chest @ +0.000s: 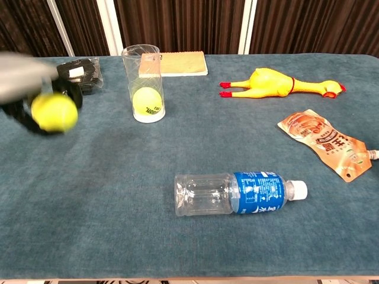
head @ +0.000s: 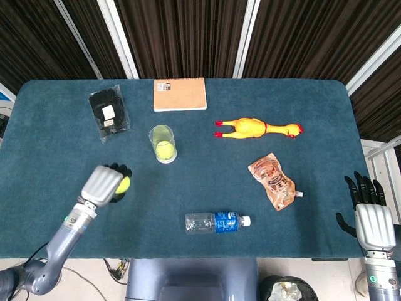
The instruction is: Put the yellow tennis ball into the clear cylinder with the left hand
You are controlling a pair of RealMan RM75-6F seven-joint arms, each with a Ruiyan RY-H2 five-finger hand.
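Observation:
My left hand (head: 104,182) grips a yellow tennis ball (head: 123,184) and holds it above the table at the front left. In the chest view the left hand (chest: 26,89) is motion-blurred, with the ball (chest: 54,112) raised clear of the cloth. The clear cylinder (head: 163,143) stands upright to the right and further back, apart from the hand. A second yellow ball (chest: 147,101) lies at the bottom of the cylinder (chest: 143,83). My right hand (head: 369,210) hangs open beside the table's front right corner.
A plastic water bottle (head: 217,222) lies on its side near the front edge. An orange pouch (head: 272,182) and a yellow rubber chicken (head: 257,128) lie to the right. A black packet (head: 108,115) and a brown notebook (head: 180,94) sit at the back.

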